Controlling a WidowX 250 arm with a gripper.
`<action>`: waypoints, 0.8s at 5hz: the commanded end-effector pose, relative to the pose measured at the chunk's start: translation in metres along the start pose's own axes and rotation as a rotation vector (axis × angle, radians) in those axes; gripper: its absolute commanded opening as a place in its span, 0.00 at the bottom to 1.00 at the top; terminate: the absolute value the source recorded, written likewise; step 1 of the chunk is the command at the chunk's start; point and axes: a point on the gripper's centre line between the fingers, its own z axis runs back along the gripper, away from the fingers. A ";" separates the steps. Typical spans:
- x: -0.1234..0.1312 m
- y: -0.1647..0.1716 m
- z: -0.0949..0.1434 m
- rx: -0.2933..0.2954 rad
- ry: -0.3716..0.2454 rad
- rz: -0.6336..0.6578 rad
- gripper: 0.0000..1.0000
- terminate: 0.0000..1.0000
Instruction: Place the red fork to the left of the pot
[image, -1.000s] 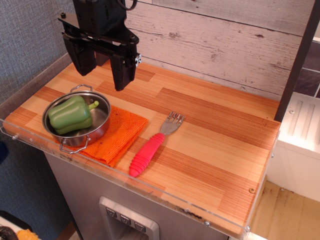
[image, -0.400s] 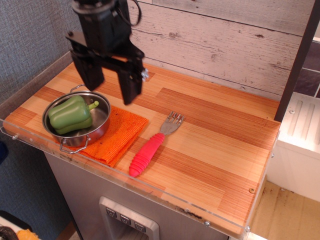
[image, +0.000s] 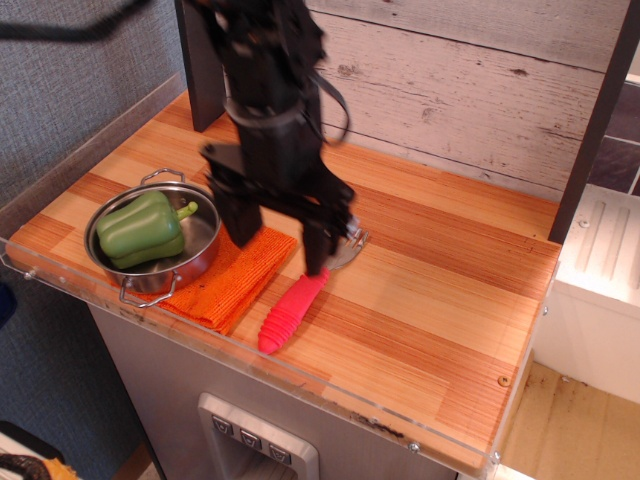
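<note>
Black and blocky, the gripper (image: 279, 240) hangs from a dark arm that reaches down and forward from the rear wall, its two thick fingers pointing at the counter, spread wide and empty. One finger (image: 243, 220) stands over the ribbed orange cloth (image: 232, 282); the other hovers well above the neck of the red fork (image: 293, 309). Ahead of that finger stretches the fork's thick ridged handle. Beside the gripper, on the cloth, the shiny steel pot (image: 160, 262) with wire loop handles cradles a glossy green pepper (image: 140, 228).
</note>
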 end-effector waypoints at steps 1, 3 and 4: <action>0.005 -0.001 -0.023 0.102 0.026 0.107 1.00 0.00; 0.000 0.009 -0.047 0.104 0.070 0.138 1.00 0.00; 0.000 0.011 -0.050 0.100 0.071 0.137 1.00 0.00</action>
